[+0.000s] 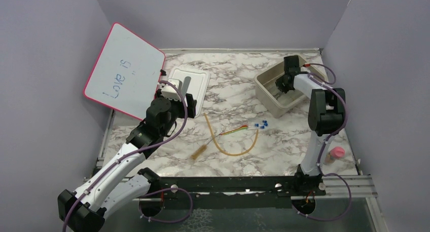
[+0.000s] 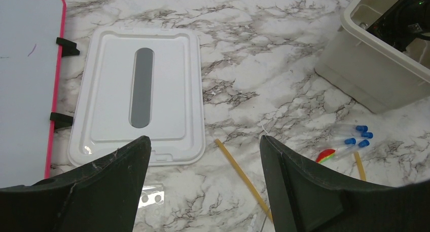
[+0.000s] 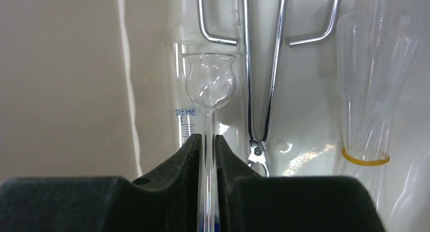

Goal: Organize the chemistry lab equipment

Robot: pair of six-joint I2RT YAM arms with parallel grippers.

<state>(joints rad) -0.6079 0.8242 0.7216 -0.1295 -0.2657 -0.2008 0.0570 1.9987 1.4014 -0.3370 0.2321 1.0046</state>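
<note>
bin (image 1: 271, 99), far-right corner of bench (image 1: 228, 90): right claw (image 3: 209, 138) pinches glass thistle tube (image 3: 209, 82) by stem; lay gently beside tongs (image 3: 248, 65) (left claw (image 2: 204, 141) gapes, empty)

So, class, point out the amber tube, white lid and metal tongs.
amber tube (image 1: 237, 153): top view, bottom of its curve.
white lid (image 2: 172, 90): left wrist view, flat panel.
metal tongs (image 3: 258, 150): right wrist view, pivot.

**Half binned, half loose**

In the beige bin (image 1: 269, 99) I see silver tongs (image 3: 263, 65) and banded pipettes (image 3: 366, 115) lying flat. The right end effector (image 3: 209, 139) pinches a glass thistle tube (image 3: 209, 82) by its stem. On the tabletop (image 1: 238, 90) lie a U-curved amber tube (image 1: 236, 153), wire brush (image 1: 199, 152), green-orange stick (image 1: 236, 130) and blue-capped vials (image 1: 262, 124).
</note>
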